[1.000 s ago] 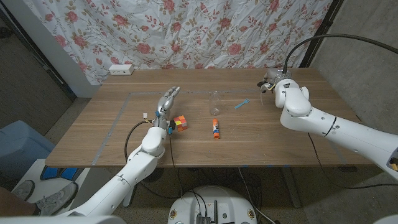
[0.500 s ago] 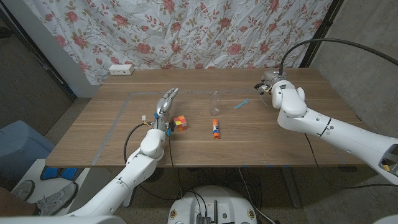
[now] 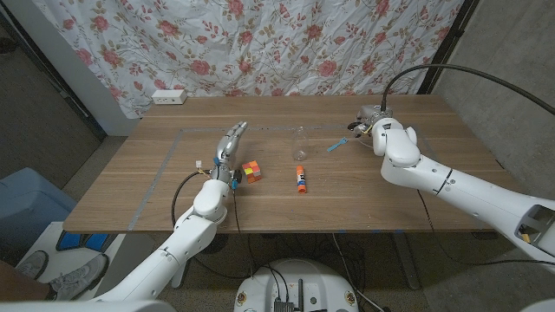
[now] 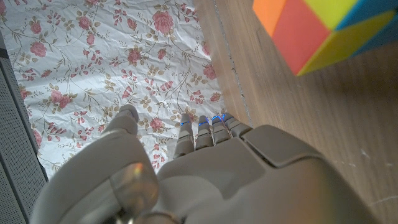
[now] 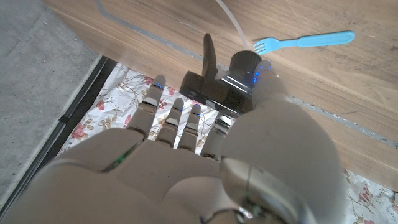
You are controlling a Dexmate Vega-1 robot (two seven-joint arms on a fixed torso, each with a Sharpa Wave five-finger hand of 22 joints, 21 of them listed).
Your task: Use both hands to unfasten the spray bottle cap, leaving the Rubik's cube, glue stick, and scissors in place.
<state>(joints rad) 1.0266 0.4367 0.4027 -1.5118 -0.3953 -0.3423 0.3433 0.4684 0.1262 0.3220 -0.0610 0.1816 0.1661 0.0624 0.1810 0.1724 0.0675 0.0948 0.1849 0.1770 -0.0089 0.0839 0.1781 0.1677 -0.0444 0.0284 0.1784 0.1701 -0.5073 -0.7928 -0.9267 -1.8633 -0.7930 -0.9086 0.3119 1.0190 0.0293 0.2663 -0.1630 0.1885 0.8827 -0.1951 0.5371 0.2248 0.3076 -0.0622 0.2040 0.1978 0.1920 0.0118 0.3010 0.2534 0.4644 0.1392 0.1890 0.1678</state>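
Looking down from the head view, the clear bottle [image 3: 300, 137] stands upright mid-desk [image 3: 156, 186], beside the glue stick [image 3: 300, 179] and cube [image 3: 251, 172]. The left hand [image 3: 230, 143] reaches forward with fingers spread and empty, just left of the cube. The right hand [image 3: 371, 121] holds a black spray cap.

Left wrist view: cube [image 4: 323, 28] apart from the fingers [image 4: 199, 130].

Right wrist view: spray cap [image 5: 227, 78] gripped, tube trailing toward a blue fork [image 5: 305, 41].

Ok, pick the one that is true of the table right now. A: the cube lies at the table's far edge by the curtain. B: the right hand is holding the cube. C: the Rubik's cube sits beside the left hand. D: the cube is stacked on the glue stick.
C: in the head view the Rubik's cube lies on the wooden table just beside the left hand, apart from the glue stick.
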